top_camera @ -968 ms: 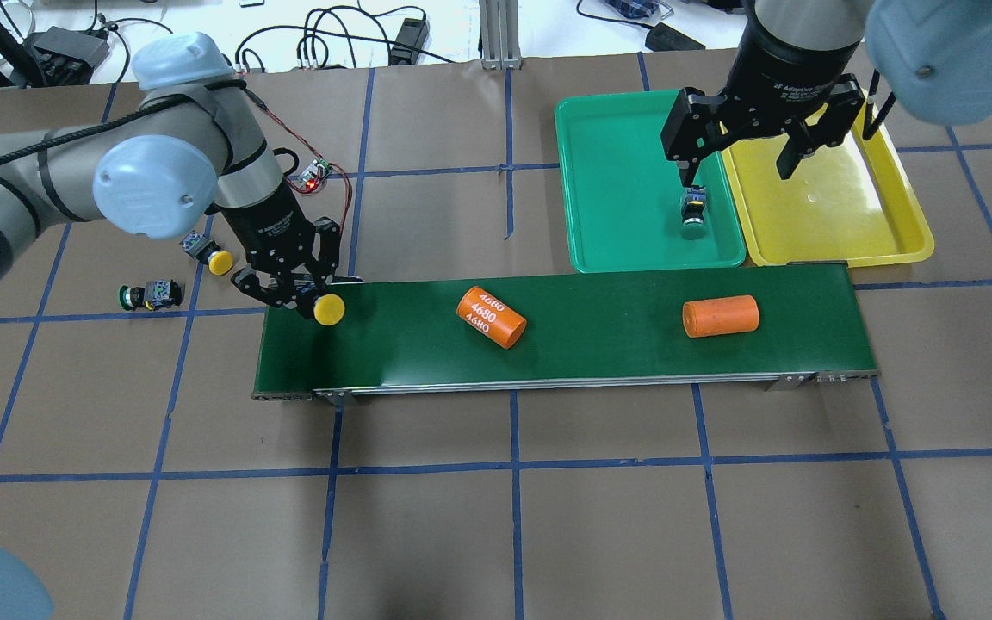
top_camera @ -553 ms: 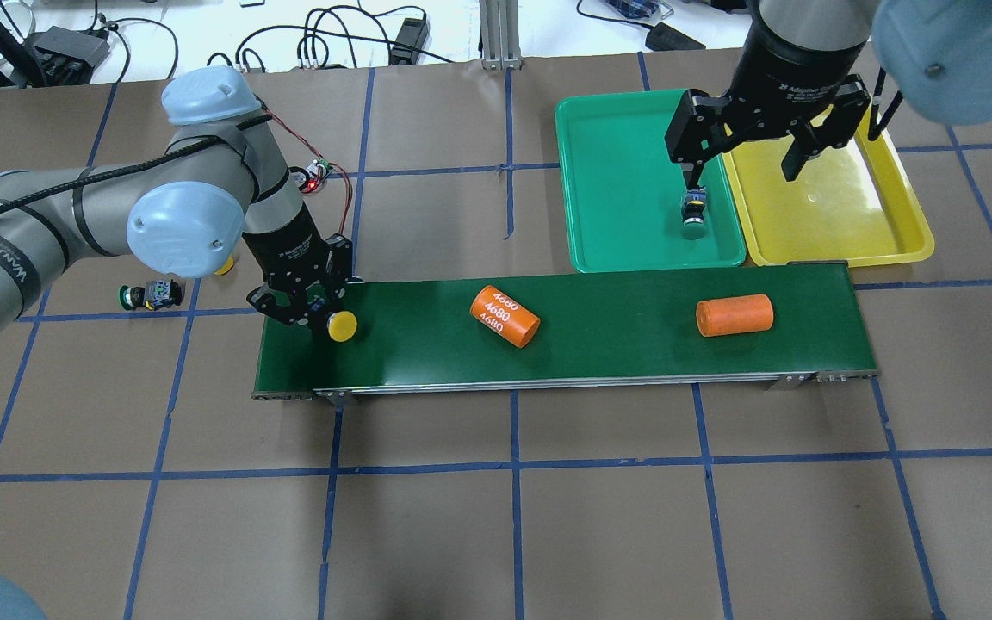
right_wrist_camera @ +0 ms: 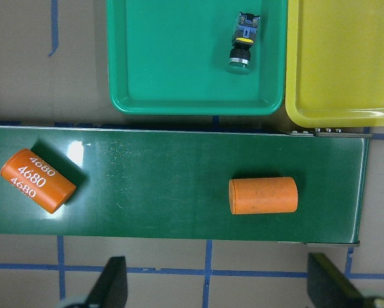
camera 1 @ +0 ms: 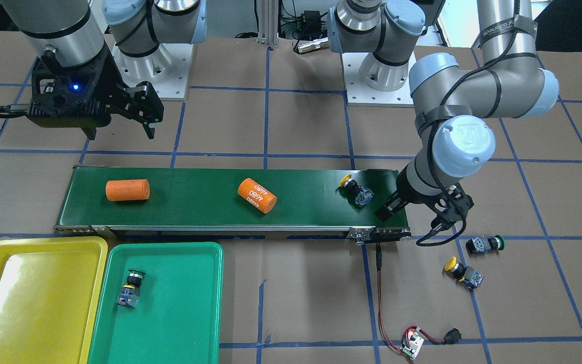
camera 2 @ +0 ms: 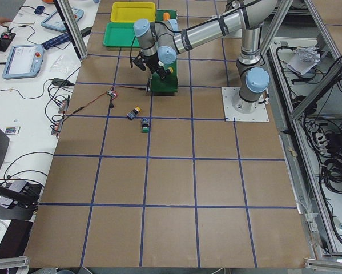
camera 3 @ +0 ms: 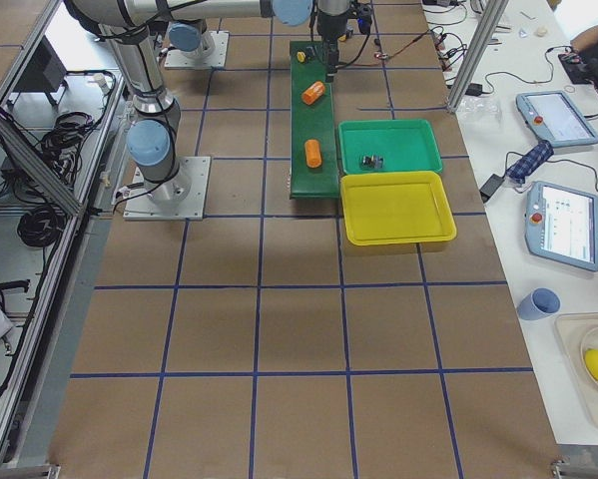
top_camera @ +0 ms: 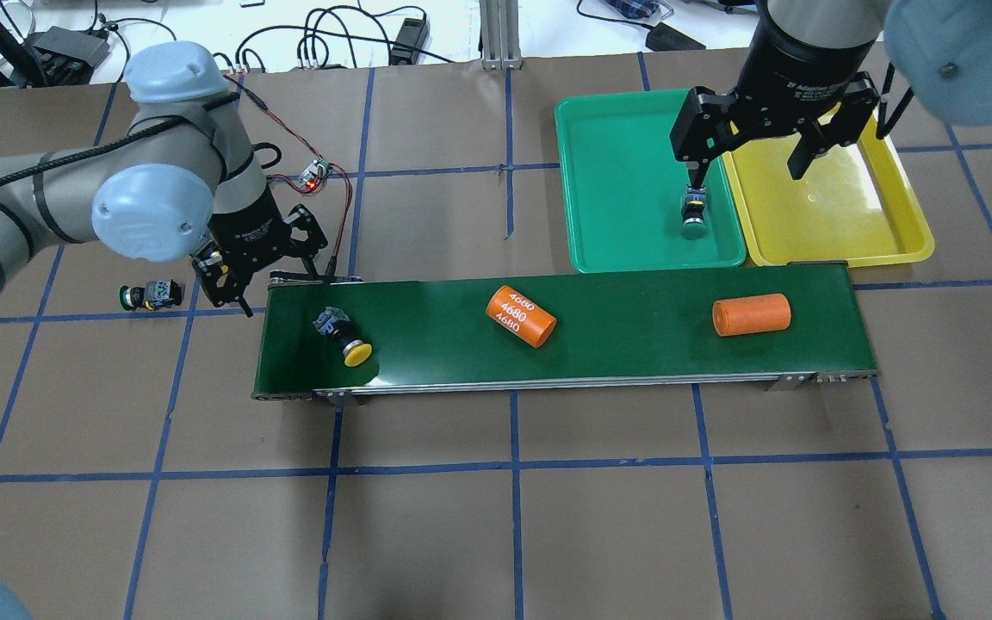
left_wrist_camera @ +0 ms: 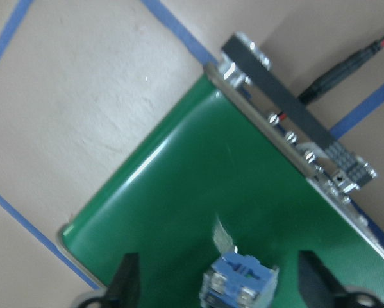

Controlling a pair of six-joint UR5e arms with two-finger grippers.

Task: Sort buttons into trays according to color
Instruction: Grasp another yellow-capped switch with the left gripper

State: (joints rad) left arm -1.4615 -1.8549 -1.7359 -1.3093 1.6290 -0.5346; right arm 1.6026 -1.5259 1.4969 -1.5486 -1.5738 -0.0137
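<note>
A yellow button (top_camera: 345, 336) lies on its side at the left end of the belt; it also shows in the front view (camera 1: 355, 189) and the left wrist view (left_wrist_camera: 238, 285). My left gripper (top_camera: 242, 275) is open and empty, just off the belt's left end. A green button (top_camera: 149, 295) lies on the table to its left. A second yellow button (camera 1: 462, 273) lies near it, hidden by my arm in the overhead view. Another green button (top_camera: 692, 215) lies in the green tray (top_camera: 625, 172). My right gripper (top_camera: 750, 164) is open and empty, above where that tray meets the yellow tray (top_camera: 849, 207).
The dark-green conveyor belt (top_camera: 616, 344) carries an orange cylinder marked "4680" (top_camera: 521, 316) and a plain orange cylinder (top_camera: 750, 314). A small circuit board (top_camera: 315, 175) with red wires lies behind the belt's left end.
My left gripper opened, let go of the yellow button onto the belt and pulled back to the left. Both orange cylinders moved right along the belt. The right gripper barely moved.
</note>
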